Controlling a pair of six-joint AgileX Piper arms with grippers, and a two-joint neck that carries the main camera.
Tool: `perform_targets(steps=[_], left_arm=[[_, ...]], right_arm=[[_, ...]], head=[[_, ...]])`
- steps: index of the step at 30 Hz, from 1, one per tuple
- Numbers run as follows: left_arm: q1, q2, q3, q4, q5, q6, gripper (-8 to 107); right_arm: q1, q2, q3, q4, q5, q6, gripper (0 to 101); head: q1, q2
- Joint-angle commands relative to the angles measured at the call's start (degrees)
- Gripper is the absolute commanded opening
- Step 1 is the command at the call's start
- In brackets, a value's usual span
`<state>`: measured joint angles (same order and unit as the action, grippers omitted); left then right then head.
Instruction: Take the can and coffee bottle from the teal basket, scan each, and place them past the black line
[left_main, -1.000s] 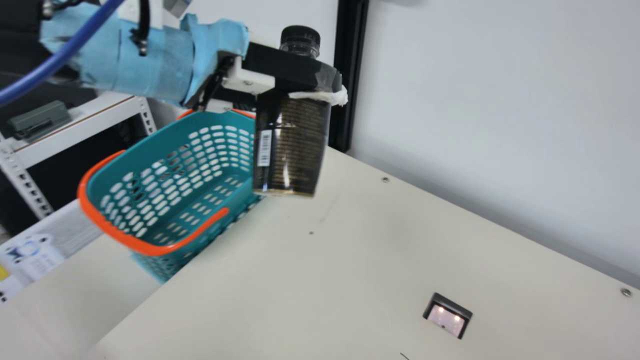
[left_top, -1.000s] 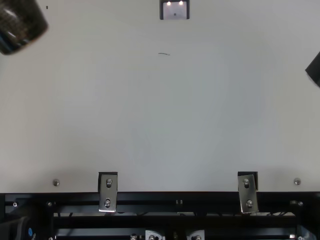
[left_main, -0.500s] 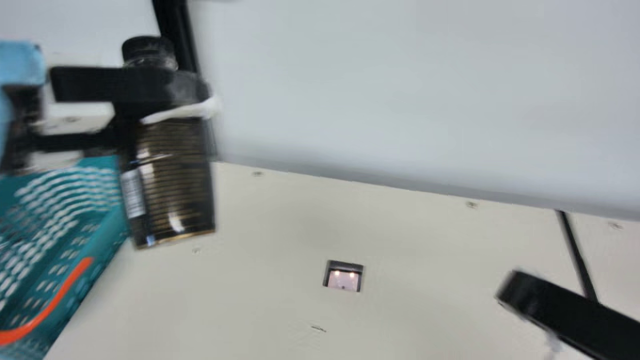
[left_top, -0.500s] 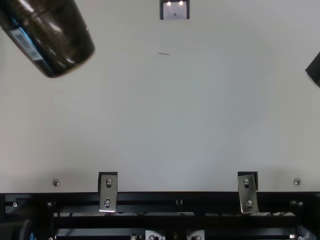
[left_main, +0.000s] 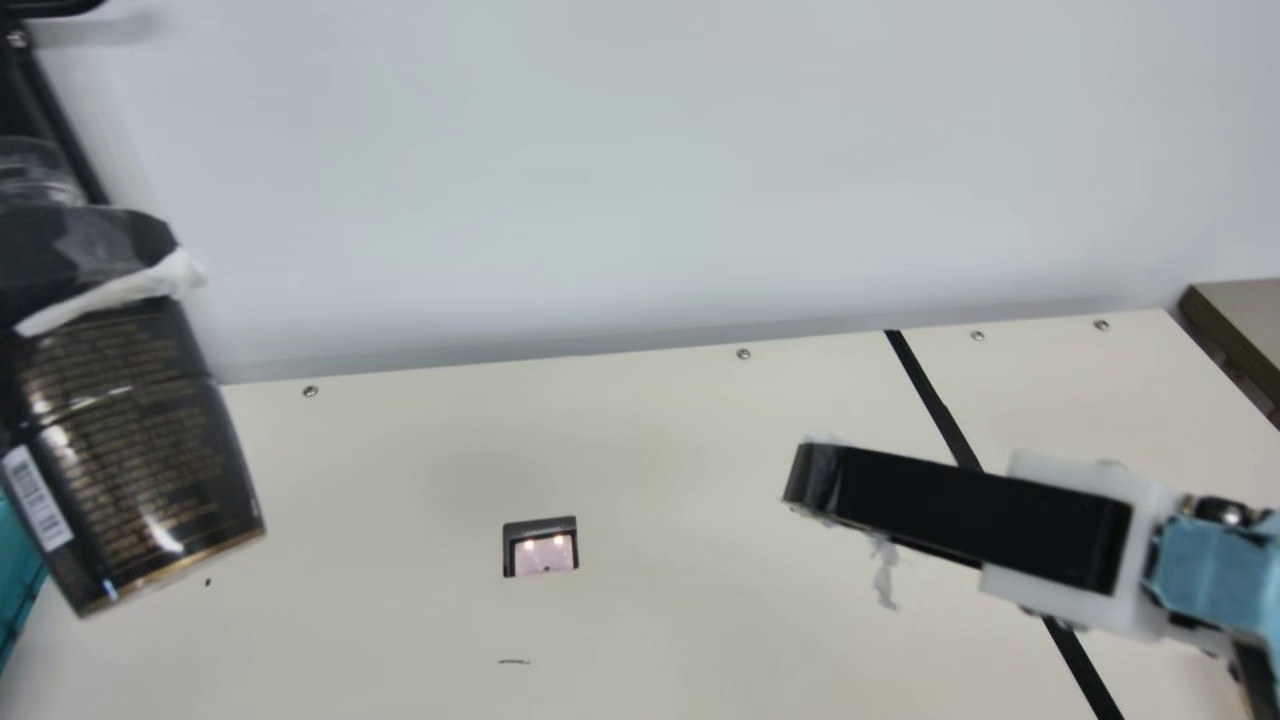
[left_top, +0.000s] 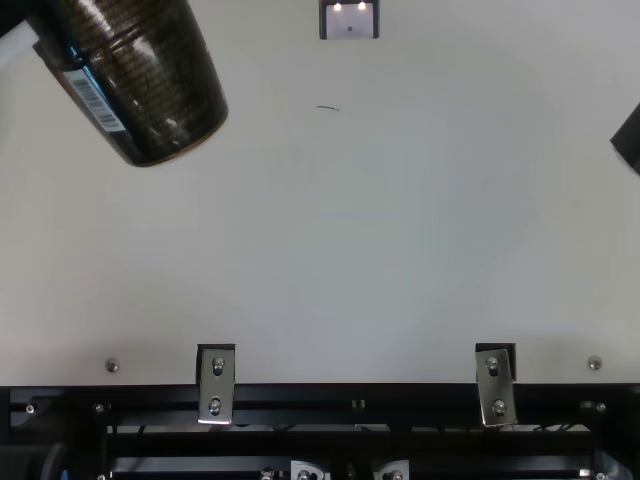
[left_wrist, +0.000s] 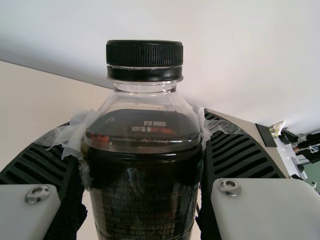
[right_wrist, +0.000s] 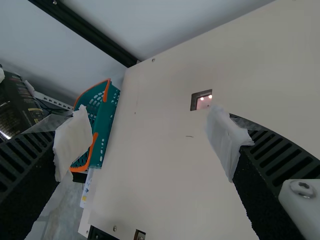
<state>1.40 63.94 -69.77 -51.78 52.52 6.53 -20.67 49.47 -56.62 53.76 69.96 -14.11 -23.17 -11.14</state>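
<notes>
My left gripper (left_main: 95, 250) is shut on the coffee bottle (left_main: 130, 440) at the main view's left, holding it tilted above the table. In the left wrist view the bottle (left_wrist: 145, 185) stands between the pads of my left gripper (left_wrist: 144, 145), black cap on top. A barcode faces outward near its base; the top view also has the bottle (left_top: 150, 90). At the main view's right my right gripper (left_main: 810, 480) hangs over the table near the black line (left_main: 935, 405). In the right wrist view the right gripper (right_wrist: 150, 145) is open, nothing between its fingers. The scanner window (left_main: 541, 550) lies mid-table.
The teal basket (right_wrist: 104, 125) is at the table's far left side in the right wrist view, with its edge (left_main: 15, 560) at the main view's left. A wall (left_main: 640, 180) runs along the table's back. A brown-edged board (left_main: 1235, 350) lies beyond the right end.
The camera has turned toward the right. In the top view the bottle in my left gripper has come in from the upper left, farther over the table. The right arm's part there keeps still.
</notes>
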Motion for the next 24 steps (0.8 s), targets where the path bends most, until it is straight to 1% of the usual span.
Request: perform_targets(steps=[1, 17, 24], left_arm=[[0.0, 0.0, 0.0, 0.0, 0.0, 0.0, 10], [-0.1, 0.1, -0.2, 0.2, -0.1, -0.4, 10], [-2.4, 0.6, -0.2, 0.3, -0.8, -5.9, 10]], right_arm=[[0.0, 0.0, 0.0, 0.0, 0.0, 0.0, 101], [0.0, 0.0, 0.0, -0.1, 0.0, 0.0, 101], [0.0, 0.0, 0.0, -0.1, 0.0, 0.0, 101]], head=[[-1.8, -1.1], [-1.8, -1.1], [-1.8, -1.1]])
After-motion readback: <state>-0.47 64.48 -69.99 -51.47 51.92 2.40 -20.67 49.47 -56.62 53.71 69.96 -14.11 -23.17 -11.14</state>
